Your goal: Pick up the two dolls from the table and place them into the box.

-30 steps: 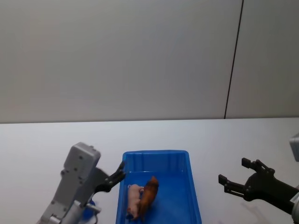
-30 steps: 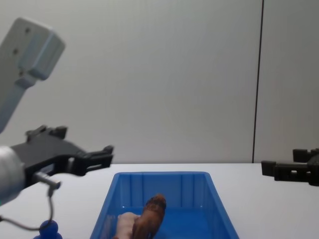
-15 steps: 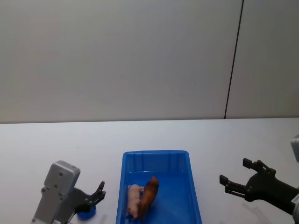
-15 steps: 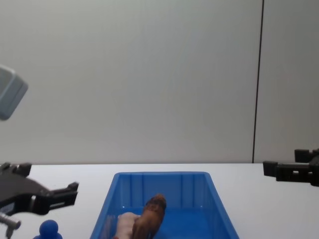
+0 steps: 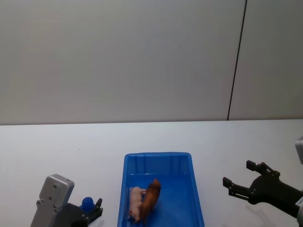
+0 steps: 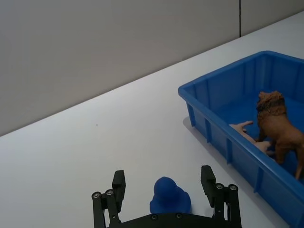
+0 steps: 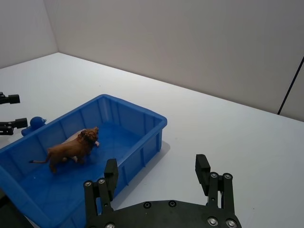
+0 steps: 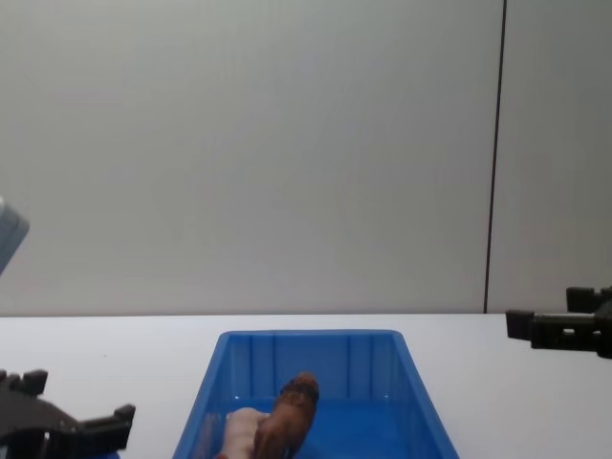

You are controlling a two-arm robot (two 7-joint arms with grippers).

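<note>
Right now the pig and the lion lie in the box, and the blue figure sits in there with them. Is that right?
Not quite. The blue figure stands on the table outside the box, between the open left gripper's fingers, as the left wrist view shows. The pig and lion are inside.

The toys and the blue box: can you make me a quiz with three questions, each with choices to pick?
1. Where is the blue figure?
A. In the box
B. On the table between the left gripper's fingers
C. By the right gripper

2. How many toys are in the box?
A. None
B. One
C. Two

3. How is the right gripper?
A. Open, holding nothing
B. Shut on the lion
C. Shut on the pig

Answers: 1 B, it sits outside the box between open fingers. 2 C, the pig and lion are inside. 3 A, its fingers are spread apart.
</note>
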